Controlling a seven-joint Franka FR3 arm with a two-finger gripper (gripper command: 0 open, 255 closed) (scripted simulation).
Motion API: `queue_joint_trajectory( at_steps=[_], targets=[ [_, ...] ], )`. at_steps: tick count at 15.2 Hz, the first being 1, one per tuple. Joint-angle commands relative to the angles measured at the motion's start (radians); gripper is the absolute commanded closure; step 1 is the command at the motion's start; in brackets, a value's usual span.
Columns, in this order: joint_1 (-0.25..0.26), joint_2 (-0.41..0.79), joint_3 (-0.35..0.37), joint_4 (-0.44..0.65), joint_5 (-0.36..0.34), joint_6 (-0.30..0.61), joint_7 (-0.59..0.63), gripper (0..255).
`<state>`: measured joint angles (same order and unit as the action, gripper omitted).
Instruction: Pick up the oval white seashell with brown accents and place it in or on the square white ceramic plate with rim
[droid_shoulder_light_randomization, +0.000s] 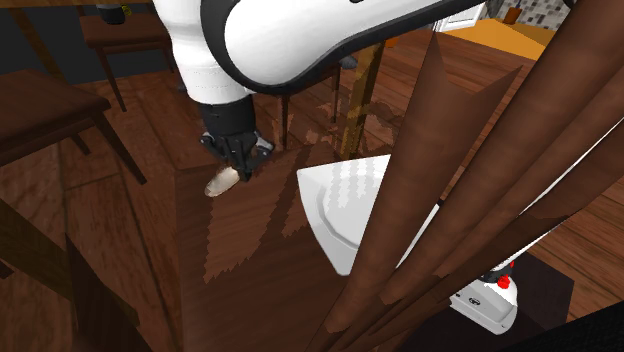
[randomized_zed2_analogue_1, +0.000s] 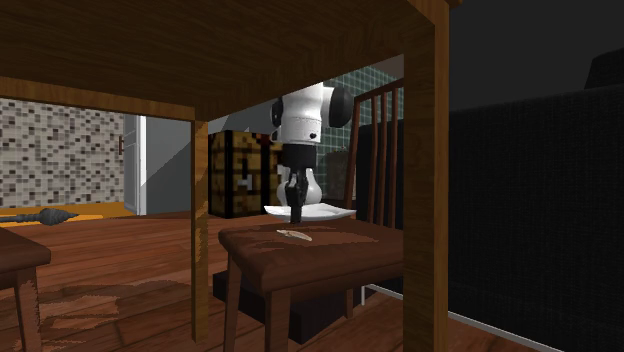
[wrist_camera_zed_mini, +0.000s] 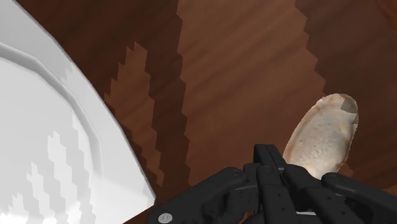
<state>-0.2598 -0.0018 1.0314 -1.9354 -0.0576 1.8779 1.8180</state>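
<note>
The oval seashell (droid_shoulder_light_randomization: 221, 183), pale with brown mottling, lies flat on the dark wooden chair seat near its edge. My black gripper (droid_shoulder_light_randomization: 240, 160) hangs just above and beside it, fingers together with nothing between them. In the wrist view the shell (wrist_camera_zed_mini: 321, 137) lies just past the gripper (wrist_camera_zed_mini: 270, 153), off to one side and partly covered by it. The square white plate (droid_shoulder_light_randomization: 345, 200) with a raised rim sits on the same chair seat toward the shoulder view's right; its corner (wrist_camera_zed_mini: 57, 127) lies on the gripper's other side. In the second exterior view the shell (randomized_zed2_analogue_1: 293, 235) rests in front of the plate (randomized_zed2_analogue_1: 325, 212).
Brown chair-back slats (droid_shoulder_light_randomization: 470, 180) cross the shoulder view's right and hide part of the plate. The chair seat's edge (droid_shoulder_light_randomization: 180, 200) runs close beside the shell. Dark chairs (droid_shoulder_light_randomization: 50, 110) stand on the floor at the left. A table's leg (randomized_zed2_analogue_1: 425, 200) stands in the second exterior view's foreground.
</note>
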Motion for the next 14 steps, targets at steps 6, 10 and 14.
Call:
queue_joint_trajectory(
  at_steps=[6,10,14],
  targets=[
    [0.047,0.071,0.02,0.046,-0.145,0.107,0.357,0],
    [0.054,0.1,0.015,0.012,-0.178,0.153,0.379,0],
    [0.06,0.122,0.01,-0.007,-0.202,0.181,0.395,0]
  ],
)
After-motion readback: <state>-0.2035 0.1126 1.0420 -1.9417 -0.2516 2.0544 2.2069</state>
